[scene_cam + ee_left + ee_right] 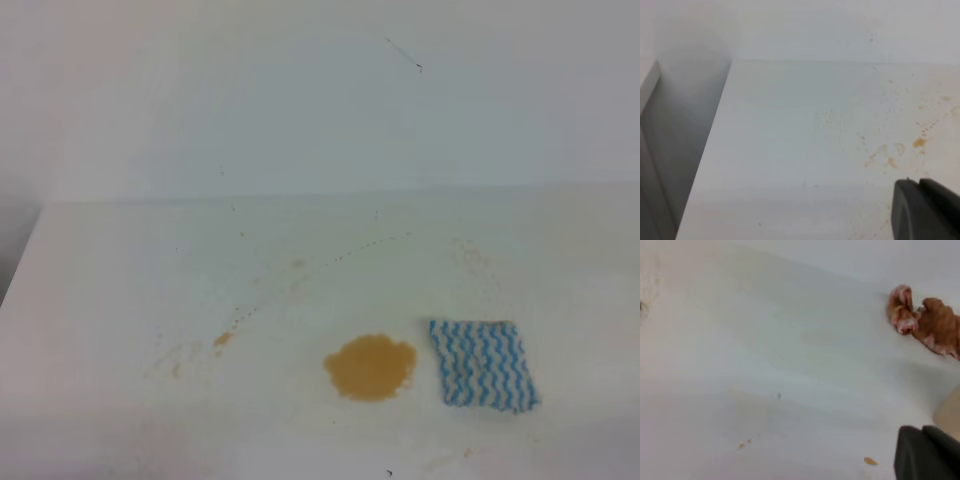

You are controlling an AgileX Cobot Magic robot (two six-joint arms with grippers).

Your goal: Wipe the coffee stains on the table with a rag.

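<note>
Brown crumpled cloth (pixel 927 320) shows only in the right wrist view.

rag (pixel 483 364) just right of coffee stains (pixel 370 367)

A plain white table (pixel 120 290) carries a roundish orange-brown coffee stain (pixel 370 366) near its front edge, a blue-and-white zigzag-striped rag (pixel 484 364) lying flat just to the stain's right. Faint orange specks (pixel 222 340) dot the surface to the left. In the right wrist view, a crumpled brownish-pink item (pixel 927 322), possibly a stained cloth, lies on the tabletop.
</note>
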